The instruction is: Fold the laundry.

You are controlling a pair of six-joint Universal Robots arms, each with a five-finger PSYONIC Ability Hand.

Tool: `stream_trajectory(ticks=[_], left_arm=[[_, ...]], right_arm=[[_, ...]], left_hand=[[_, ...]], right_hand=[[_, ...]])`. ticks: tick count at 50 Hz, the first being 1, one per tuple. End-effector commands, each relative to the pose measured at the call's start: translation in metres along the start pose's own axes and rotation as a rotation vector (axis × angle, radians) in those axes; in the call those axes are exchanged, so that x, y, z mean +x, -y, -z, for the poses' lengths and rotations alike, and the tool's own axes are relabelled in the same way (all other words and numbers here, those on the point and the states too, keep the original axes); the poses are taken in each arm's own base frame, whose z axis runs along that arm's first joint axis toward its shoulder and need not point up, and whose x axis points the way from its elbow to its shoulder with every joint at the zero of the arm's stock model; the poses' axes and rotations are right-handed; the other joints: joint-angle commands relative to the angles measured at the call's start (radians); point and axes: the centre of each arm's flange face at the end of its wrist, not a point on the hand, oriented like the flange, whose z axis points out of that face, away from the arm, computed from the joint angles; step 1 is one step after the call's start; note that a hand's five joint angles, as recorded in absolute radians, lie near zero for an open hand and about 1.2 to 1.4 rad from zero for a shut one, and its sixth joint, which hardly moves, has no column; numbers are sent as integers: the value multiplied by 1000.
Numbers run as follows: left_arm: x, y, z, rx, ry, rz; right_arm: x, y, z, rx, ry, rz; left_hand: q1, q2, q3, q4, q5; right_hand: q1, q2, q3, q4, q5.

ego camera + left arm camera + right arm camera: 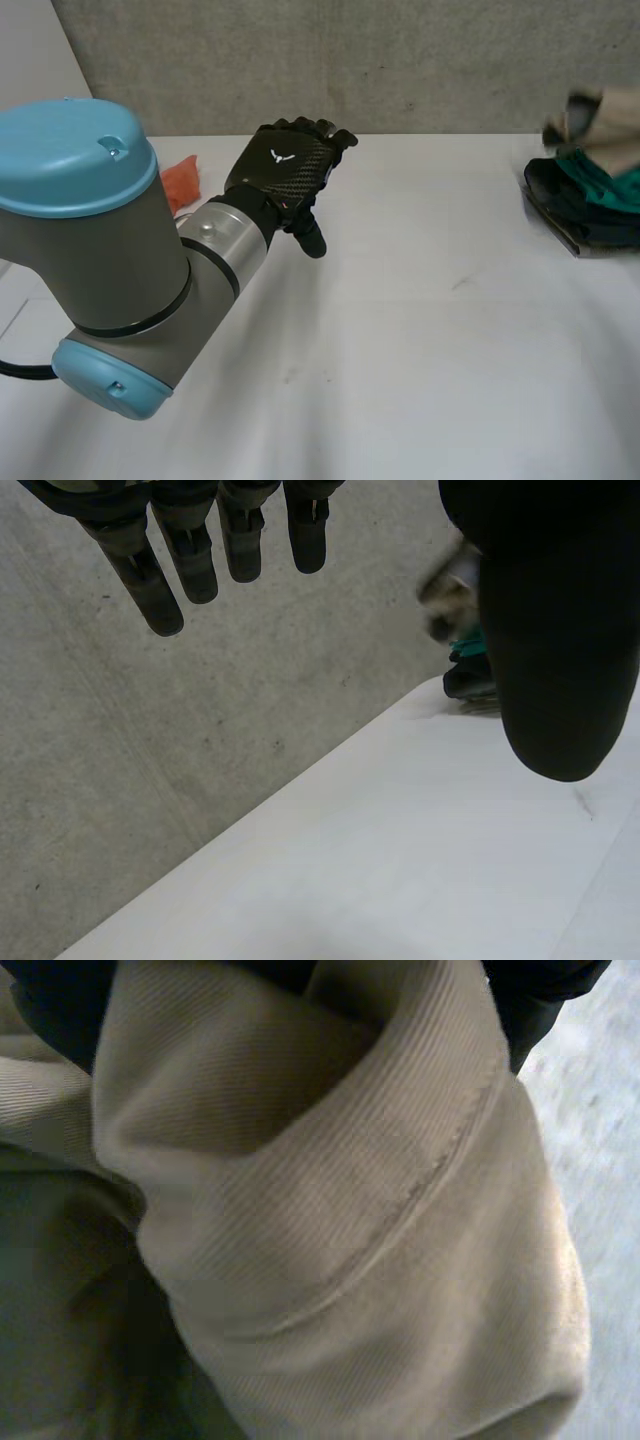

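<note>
Right wrist view: right hand (555, 1000) pinches thick beige cloth (330, 1230).
Soft but heavy, I'd judge; grip along its seamed edge. Left hand (240, 540) has fingers straight, empty.

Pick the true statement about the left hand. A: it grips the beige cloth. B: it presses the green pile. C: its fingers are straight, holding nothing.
C: on the left hand the fingers hang straight with nothing in them, above the table.

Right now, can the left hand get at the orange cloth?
Probably, but not straight off: the left hand hangs open past the orange cloth, which lies back beside its wrist, partly hidden by the arm.
</note>
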Motion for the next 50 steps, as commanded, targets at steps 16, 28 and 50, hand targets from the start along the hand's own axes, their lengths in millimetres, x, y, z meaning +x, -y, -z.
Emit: stream_trajectory(ticks=[16, 28, 50], left_arm=[[4, 0, 1, 1, -13, 16], [6, 1, 4, 4, -17, 16], [-64, 60, -6, 280, 146, -18]], right_arm=[[32, -36, 52, -161, 89, -32], [60, 28, 69, -468, -79, 14], [46, 213, 22, -107, -395, 411]], left_hand=[[-3, -10, -9, -25, -44], [-3, -10, -9, -25, -44], [2, -4, -3, -19, -38]], right_hand=[[-623, -796, -822, -853, -760], [-799, -972, -998, -1029, -936], [-799, -972, -998, -1029, -936]])
